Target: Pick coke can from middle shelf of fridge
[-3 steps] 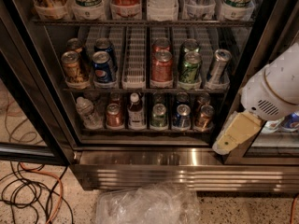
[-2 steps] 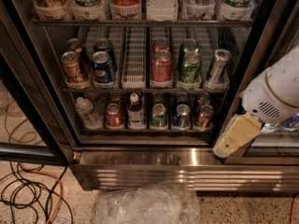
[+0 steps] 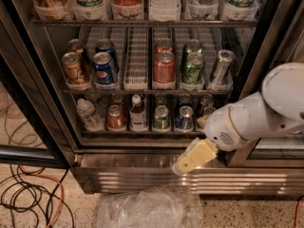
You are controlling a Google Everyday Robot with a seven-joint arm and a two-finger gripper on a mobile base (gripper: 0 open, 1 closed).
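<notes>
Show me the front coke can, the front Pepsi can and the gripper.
front coke can point(image 3: 164, 70): camera view, red side wall.
front Pepsi can point(image 3: 104, 70): camera view, blue side wall.
gripper point(image 3: 180, 167): camera view, fingertip end, low, right of centre.

White arm point(image 3: 273, 103) big and round at right edge, slants down toward left. Wrist point(image 3: 229, 131) white, with small dotted patch. Pale yellow gripper point(image 3: 194, 158) sticks out of wrist, points down-left, low, right of middle.
</notes>
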